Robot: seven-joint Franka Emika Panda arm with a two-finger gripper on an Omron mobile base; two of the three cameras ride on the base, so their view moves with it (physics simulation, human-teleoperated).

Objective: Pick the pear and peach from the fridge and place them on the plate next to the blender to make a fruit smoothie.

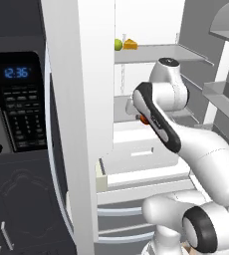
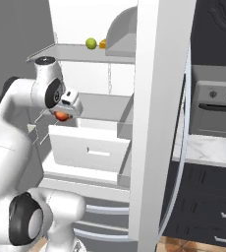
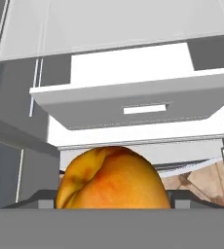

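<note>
The arm is reaching into the open fridge (image 1: 81, 99), and its gripper (image 2: 62, 116) is clamping the peach (image 3: 113, 179) between its fingers, in front of the middle shelf and above the white drawer (image 2: 90, 147). In the hand view the peach is sitting right up against the camera, orange with a red blush, with the drawer's front and its slot handle beyond it. In the left base view only a sliver of orange is peeking out beside the arm's dark forearm band.

The pear (image 1: 118, 44) is resting on the upper shelf (image 1: 156, 52), just beside a yellow-orange wedge (image 1: 131, 44); the two look close to touching, though I cannot tell for sure. A black oven (image 1: 17, 99) with a blue clock is standing left of the fridge.
</note>
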